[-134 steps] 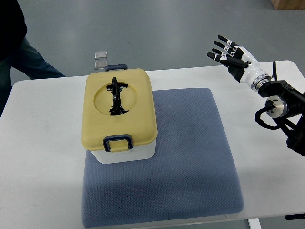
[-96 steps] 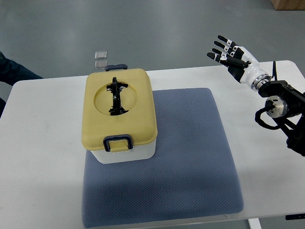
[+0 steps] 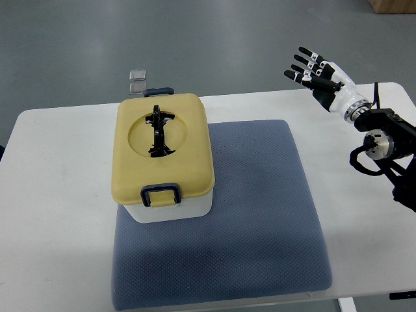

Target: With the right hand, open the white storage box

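The white storage box (image 3: pixel 170 209) stands on the left part of a blue-grey mat (image 3: pixel 260 214), closed under a yellow lid (image 3: pixel 188 149). A black folding handle (image 3: pixel 158 132) lies in the lid's round recess, and dark blue latches sit at the near (image 3: pixel 160 194) and far (image 3: pixel 158 91) ends. My right hand (image 3: pixel 316 73) hovers over the table's far right corner, well to the right of the box, fingers spread and holding nothing. Its arm (image 3: pixel 383 146) comes in from the right edge.
The white table (image 3: pixel 58 214) carries the mat and box. Two small clear squares (image 3: pixel 137 80) lie on the grey floor beyond the table's far edge.
A person's dark sleeve and jeans at the upper left have left the picture. My right hand has shifted very slightly to the right; the box has not moved.
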### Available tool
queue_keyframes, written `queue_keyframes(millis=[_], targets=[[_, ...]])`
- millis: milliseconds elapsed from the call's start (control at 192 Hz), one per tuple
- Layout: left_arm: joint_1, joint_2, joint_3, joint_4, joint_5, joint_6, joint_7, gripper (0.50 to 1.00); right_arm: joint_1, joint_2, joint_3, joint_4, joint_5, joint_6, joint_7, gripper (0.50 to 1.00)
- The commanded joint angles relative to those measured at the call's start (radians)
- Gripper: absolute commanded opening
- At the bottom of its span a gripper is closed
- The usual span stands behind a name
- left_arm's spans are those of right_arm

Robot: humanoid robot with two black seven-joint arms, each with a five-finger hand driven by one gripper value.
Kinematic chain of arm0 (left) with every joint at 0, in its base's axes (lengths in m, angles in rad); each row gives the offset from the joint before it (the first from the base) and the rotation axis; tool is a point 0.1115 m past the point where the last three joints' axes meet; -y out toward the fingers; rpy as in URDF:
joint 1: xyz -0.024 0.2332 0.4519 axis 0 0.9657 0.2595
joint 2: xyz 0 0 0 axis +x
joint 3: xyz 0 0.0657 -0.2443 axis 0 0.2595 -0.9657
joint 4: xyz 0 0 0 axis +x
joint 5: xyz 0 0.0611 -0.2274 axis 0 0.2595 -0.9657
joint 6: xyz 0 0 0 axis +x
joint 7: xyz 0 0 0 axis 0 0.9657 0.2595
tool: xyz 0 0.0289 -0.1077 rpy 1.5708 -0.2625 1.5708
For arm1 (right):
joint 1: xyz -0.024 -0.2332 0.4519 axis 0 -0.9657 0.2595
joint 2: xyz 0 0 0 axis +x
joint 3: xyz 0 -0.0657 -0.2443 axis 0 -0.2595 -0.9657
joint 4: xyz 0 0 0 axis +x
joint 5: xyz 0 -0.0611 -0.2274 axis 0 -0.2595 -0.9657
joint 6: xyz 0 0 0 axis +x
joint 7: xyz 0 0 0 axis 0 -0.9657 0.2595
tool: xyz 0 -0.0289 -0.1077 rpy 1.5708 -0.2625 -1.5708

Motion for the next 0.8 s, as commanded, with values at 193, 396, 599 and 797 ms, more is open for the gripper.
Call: queue_keyframes(millis=[193,396,599,797], targets=[[0.001,0.0,0.002,0.002,0.0,0.0,0.0,1.0,0.001,-0.002,0.005,0.0,0.0,0.0,0.003,0.93],[0.001,0.0,0.001,0.0,0.0,0.0,0.0,1.0,0.006,-0.006,0.008,0.0,0.0,-0.006,0.001,0.93],[0.001,0.0,0.001,0.002,0.0,0.0,0.0,1.0,0.026,-0.034,0.01,-0.002,0.002,-0.005,0.003,0.93],[0.0,0.0,0.001,0.0,0.0,0.0,0.0,1.0,0.051,-0.06,0.008,-0.002,0.002,-0.005,0.005,0.93]])
